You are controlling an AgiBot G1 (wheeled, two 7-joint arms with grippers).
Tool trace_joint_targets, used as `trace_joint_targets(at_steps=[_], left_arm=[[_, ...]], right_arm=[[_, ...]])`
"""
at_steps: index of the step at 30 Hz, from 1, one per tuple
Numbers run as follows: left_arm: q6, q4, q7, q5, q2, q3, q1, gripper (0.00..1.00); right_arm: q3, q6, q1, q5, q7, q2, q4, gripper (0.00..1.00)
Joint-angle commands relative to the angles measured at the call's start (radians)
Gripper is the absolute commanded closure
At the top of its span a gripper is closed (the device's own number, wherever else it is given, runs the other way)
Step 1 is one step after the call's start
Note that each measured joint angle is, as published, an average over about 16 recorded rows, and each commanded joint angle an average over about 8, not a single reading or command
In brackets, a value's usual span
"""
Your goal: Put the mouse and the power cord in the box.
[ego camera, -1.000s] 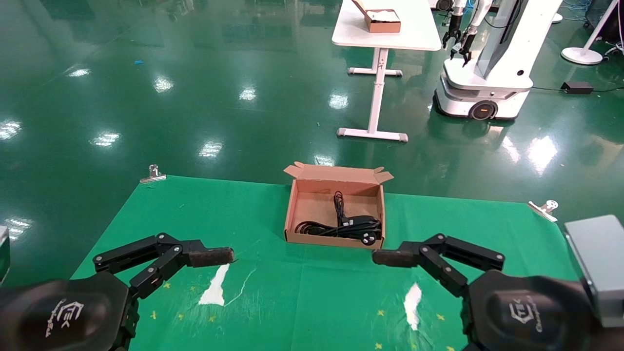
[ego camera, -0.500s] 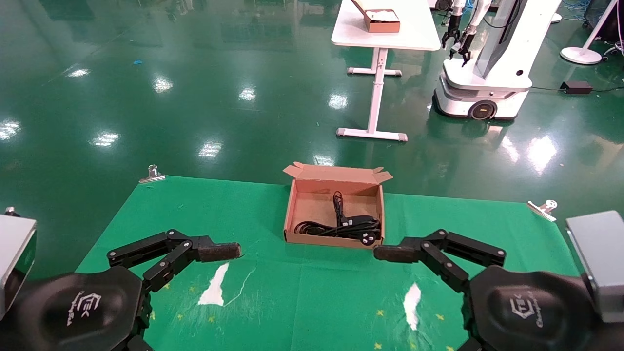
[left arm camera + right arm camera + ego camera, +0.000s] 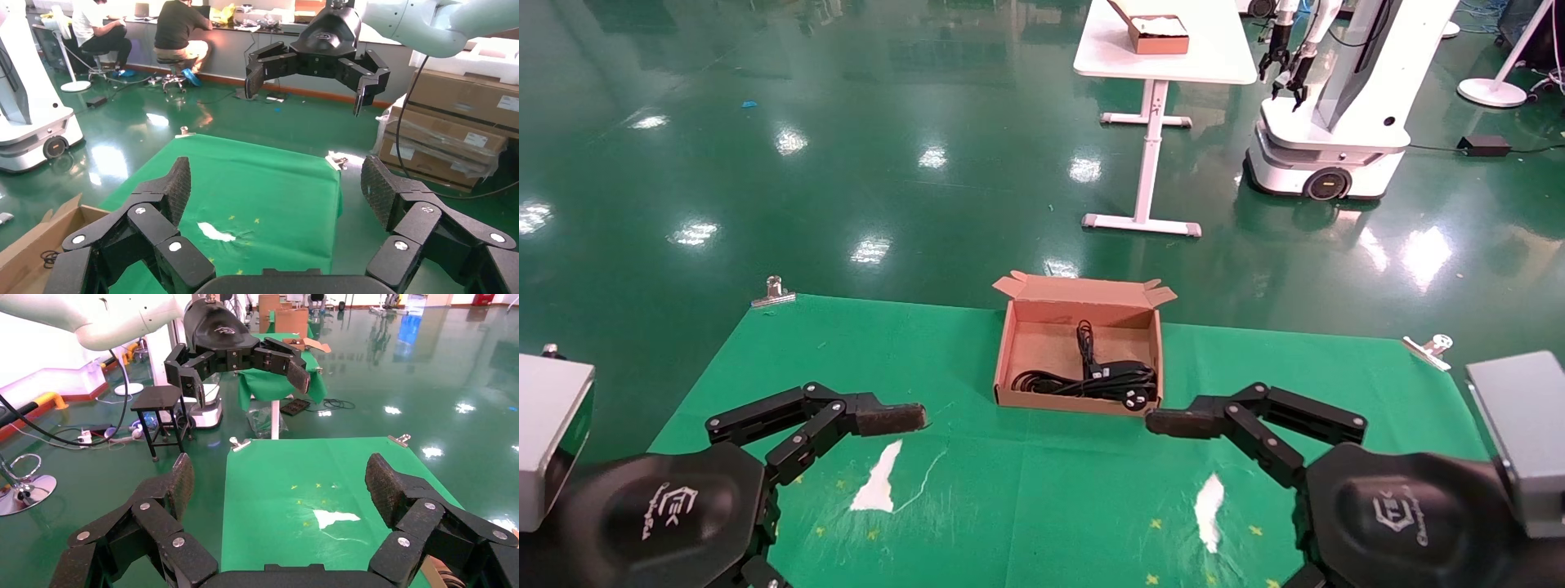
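The brown cardboard box (image 3: 1009,359) stands open at the far middle of the green cloth. Inside it lies the power cord (image 3: 1050,381), a looped black bundle with its plug (image 3: 1138,399) at the near right corner. A thinner black cable (image 3: 1084,335) runs up the box floor. I cannot tell the mouse apart from the black mass. My left gripper (image 3: 891,419) (image 3: 275,190) hovers open and empty near-left of the box. On the box's near right, my right gripper (image 3: 1177,423) (image 3: 278,481) is open and empty too. A box corner (image 3: 37,245) shows in the left wrist view.
Metal clips (image 3: 774,291) (image 3: 1430,349) pin the cloth at its far corners. White torn patches (image 3: 878,478) (image 3: 1210,500) mark the cloth near me. Far off on the floor stand a white table (image 3: 1173,49) and another robot (image 3: 1336,106).
My left arm has barely shifted, but its wrist housing has come further into view at the left edge. The right gripper has barely shifted. The box contents are unmoved.
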Motion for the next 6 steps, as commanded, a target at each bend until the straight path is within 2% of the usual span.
trace_joint_targets(at_steps=[1, 6], left_arm=[[-0.001, 0.000, 0.000, 0.001, 0.001, 0.001, -0.001, 0.00], [-0.002, 0.001, 0.000, 0.002, 0.001, 0.002, -0.001, 0.00]], right_arm=[[0.000, 0.000, 0.000, 0.000, 0.000, 0.000, 0.000, 0.00], [0.000, 0.000, 0.001, 0.000, 0.000, 0.000, 0.000, 0.00]])
